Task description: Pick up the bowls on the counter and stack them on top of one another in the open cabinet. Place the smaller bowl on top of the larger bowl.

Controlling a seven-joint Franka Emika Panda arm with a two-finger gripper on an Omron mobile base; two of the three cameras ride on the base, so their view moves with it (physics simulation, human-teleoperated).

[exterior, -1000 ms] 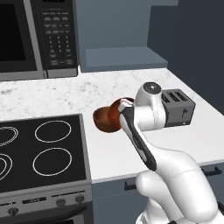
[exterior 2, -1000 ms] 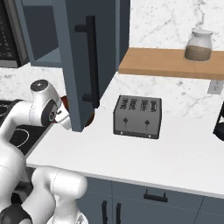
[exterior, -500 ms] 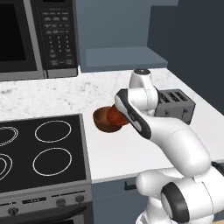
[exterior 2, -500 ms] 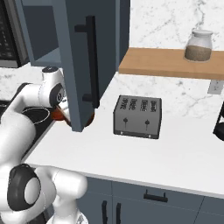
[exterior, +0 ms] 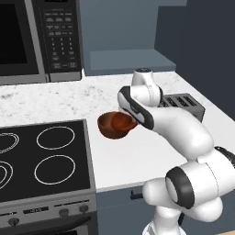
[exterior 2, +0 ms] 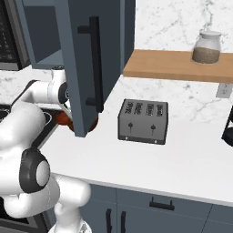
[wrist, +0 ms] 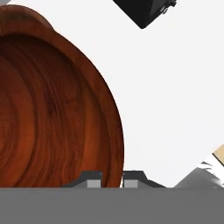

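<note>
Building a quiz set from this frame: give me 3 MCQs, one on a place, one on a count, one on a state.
1. Where is the bowl?
A. in the cabinet
B. lifted above the counter beside the stovetop
C. on the toaster

2. How many slots does the toaster have on top?
A. two
B. four
C. six

3. What is the hand doing?
A. shut on the bowl's rim
B. open above the bowl
C. shut on nothing

Key: 1 B, the left base view shows it hanging clear of the counter by the stove edge. 2 B, the right base view shows four slots. 3 A, the hand view shows a fingertip on either side of the rim.
</note>
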